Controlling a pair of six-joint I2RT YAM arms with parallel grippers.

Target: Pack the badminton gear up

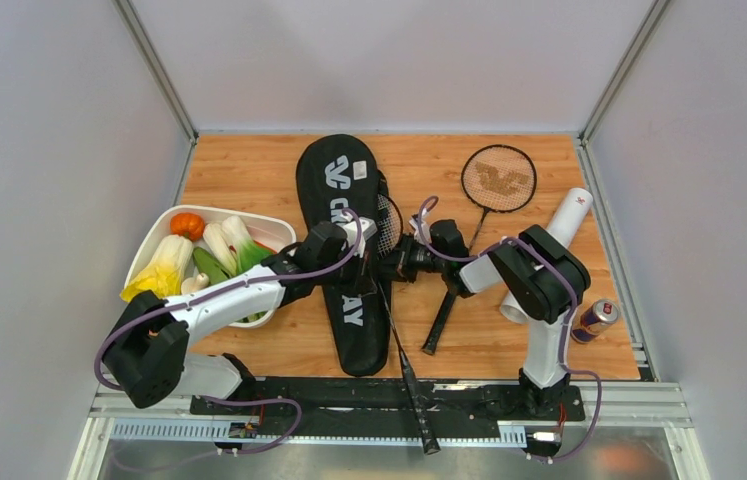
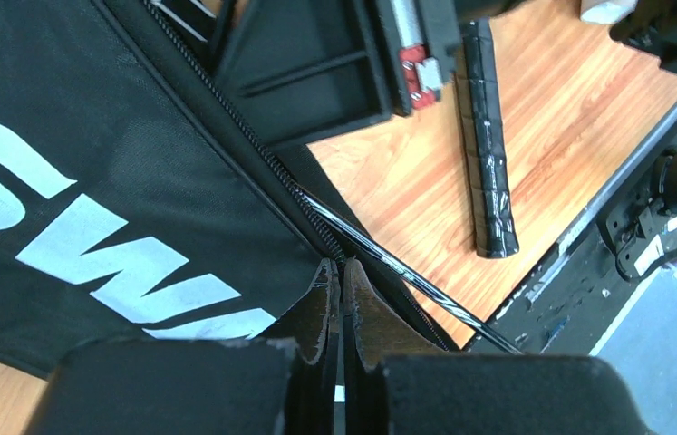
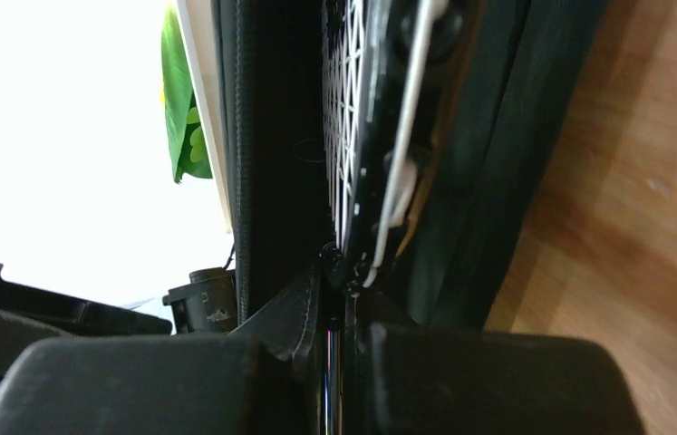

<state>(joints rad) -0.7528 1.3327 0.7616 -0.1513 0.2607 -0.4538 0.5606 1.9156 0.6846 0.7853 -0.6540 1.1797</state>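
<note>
Along racket bag (image 2: 90,118) zipper edge, left end effector (image 2: 342,270) pinches.

The top camera looks steeply down from behind the arm bases (image 1: 209,378), taking in the whole table (image 1: 269,170). Each wrist camera peers along its own fingers (image 2: 321,313) from very close: left at the bag (image 2: 90,136) edge, right at a racket (image 3: 350,118) head. All share the bag's middle.
</note>
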